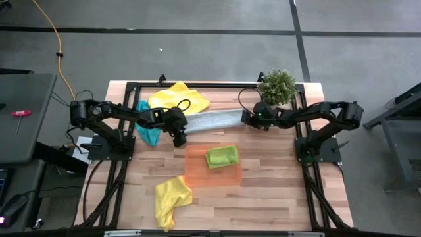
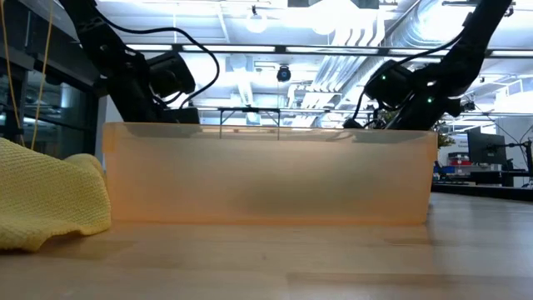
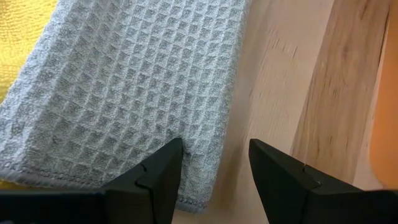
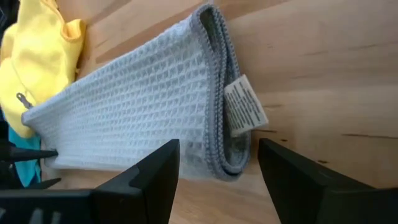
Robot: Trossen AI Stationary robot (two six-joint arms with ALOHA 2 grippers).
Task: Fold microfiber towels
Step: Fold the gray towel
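- Cloth nearest the front: a yellow towel (image 1: 170, 199) lies crumpled at the table's near edge, apparently waiting its turn.
- Next back, the orange tray (image 1: 227, 174) carries a folded lime green towel (image 1: 222, 156), which looks like finished work put aside.
- Beyond the tray, the grey towel (image 1: 214, 120) lies stretched in a long doubled strip between the arms, probably so each can take one end for the next fold.
- Left gripper (image 3: 214, 163) hovers over one end, jaws apart and empty, the hem just under one finger.
- Right gripper (image 4: 219, 163) straddles the other end, jaws also wide and holding nothing, the care label (image 4: 244, 106) between them.
- Farthest back, another yellow towel (image 1: 177, 97) and the teal towel (image 1: 148, 130) sit heaped, unfolded.
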